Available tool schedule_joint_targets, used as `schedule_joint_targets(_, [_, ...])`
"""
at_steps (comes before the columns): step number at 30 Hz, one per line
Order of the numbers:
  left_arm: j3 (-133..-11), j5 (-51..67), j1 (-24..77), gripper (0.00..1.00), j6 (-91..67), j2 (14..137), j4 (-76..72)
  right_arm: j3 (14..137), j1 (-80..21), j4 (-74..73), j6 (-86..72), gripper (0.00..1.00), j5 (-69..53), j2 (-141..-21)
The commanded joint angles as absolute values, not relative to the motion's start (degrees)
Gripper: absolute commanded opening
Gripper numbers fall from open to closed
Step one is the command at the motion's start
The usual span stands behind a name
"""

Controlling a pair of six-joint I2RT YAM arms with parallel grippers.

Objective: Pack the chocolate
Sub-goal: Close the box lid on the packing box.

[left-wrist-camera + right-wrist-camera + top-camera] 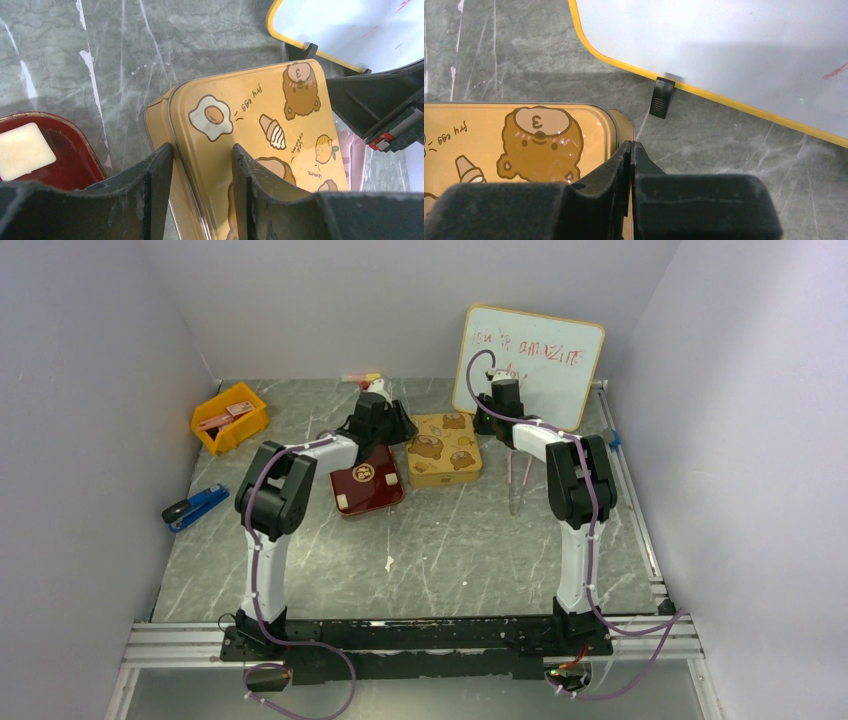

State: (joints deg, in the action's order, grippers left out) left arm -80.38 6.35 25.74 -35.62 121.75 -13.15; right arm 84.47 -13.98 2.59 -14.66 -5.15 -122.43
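Left pincer (202,150): jaws apart, astride the gold tin's (444,448) left rim, 1 jaw over its top, 1 outside.
Right pincer (631,147): jaws pressed together at the gold tin's right edge; whether they pinch the rim, cannot tell.
Chocolate (25,151): pale squares in the dark red tray (75,160), just left of the gold tin.
Whiteboard (724,45): behind the gold tin, on the bench (450,540).
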Motion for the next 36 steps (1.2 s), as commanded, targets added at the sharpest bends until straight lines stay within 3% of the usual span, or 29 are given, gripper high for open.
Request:
schedule_joint_targets(1, [-78.23,9.87,30.32,0.45,-35.32,130.21,1.49,86.70,-17.75,1.81,-15.58,0.08,-10.73,-123.84])
schedule_joint_targets(18, [-81.69,12.85,33.22,0.05,-36.15,137.74,5.07,85.21,-17.87,1.51,-14.25,0.08,-9.59,-123.46])
schedule_joint_targets(36, [-73.83,19.33,37.51,0.05,-43.74,138.05,-2.87,82.67,-17.90,0.98,-14.74,0.08,-9.56,-121.71])
